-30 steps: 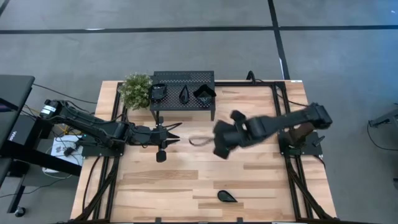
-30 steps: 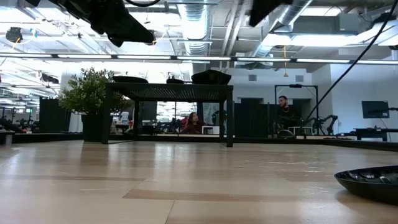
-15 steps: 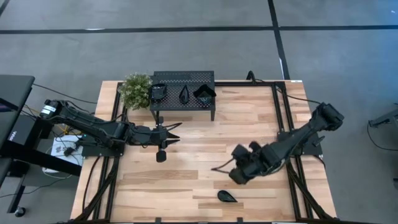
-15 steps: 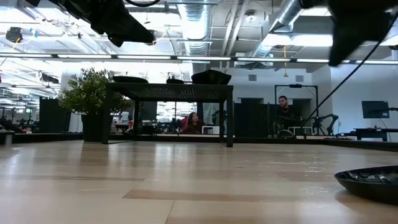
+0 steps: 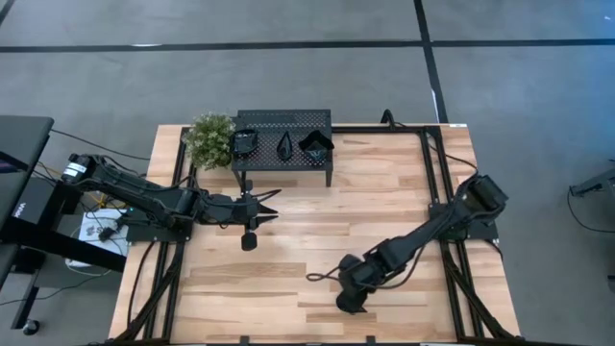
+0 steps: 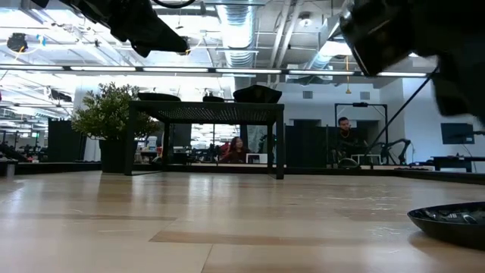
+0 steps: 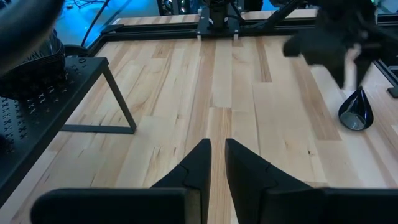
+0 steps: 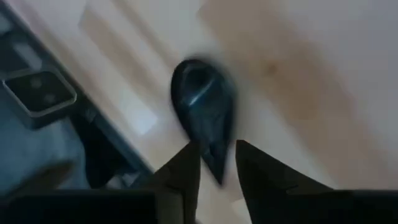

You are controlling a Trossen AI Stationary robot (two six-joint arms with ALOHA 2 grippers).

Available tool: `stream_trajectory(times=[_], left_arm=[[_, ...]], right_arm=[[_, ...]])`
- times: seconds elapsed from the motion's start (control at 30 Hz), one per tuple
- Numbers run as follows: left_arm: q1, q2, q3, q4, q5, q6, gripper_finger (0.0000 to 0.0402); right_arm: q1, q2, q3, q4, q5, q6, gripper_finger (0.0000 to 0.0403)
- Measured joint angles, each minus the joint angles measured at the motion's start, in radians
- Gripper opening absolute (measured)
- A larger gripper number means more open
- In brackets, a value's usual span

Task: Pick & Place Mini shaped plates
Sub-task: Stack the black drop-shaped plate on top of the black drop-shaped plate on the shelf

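Observation:
A glossy black teardrop plate (image 8: 202, 106) lies flat on the wood near the table's front edge; the low view shows its rim (image 6: 451, 220), and the left wrist view shows it too (image 7: 356, 109). My right gripper (image 8: 217, 155) hangs just over it, pointing steeply down and open. Its fingertips stand on either side of the plate's pointed end. In the high view this gripper (image 5: 348, 300) covers the plate. Three more mini shaped plates (image 5: 245, 144) (image 5: 285, 146) (image 5: 314, 144) rest on the black rack (image 5: 283, 120). My left gripper (image 7: 217, 143) waits at the table's left, slightly open and empty.
The perforated black rack stands on thin legs at the table's far edge, with a potted plant (image 5: 209, 139) beside it on the left. Black frame rails (image 5: 437, 192) run along the table's sides. Bare wood lies between the two arms.
My right gripper has swung from the table's middle toward the near edge and come down. It has tipped from nearly level to steeply downward, rolling as it went, and now hangs over the teardrop plate. The plate has not moved.

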Motion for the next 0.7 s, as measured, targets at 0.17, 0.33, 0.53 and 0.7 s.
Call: stream_trajectory(times=[0.17, 0.33, 0.53, 0.7], left_arm=[[0.0, 0.0, 0.0, 0.0, 0.0, 0.0, 0.0049], [0.0, 0.0, 0.0, 0.0, 0.0, 0.0, 0.0049], [0.0, 0.0, 0.0, 0.0, 0.0, 0.0, 0.0049], [0.0, 0.0, 0.0, 0.0, 0.0, 0.0, 0.0049]], right_arm=[[0.006, 0.075, 0.0, 0.06, -0.074, 0.063, 0.011], [-0.018, 0.092, 0.0, 0.04, -0.1, 0.064, 0.011], [-0.005, 0.1, -0.001, 0.046, -0.092, 0.061, 0.0109], [0.022, 0.119, -0.004, 0.049, -0.081, 0.06, 0.0109]])
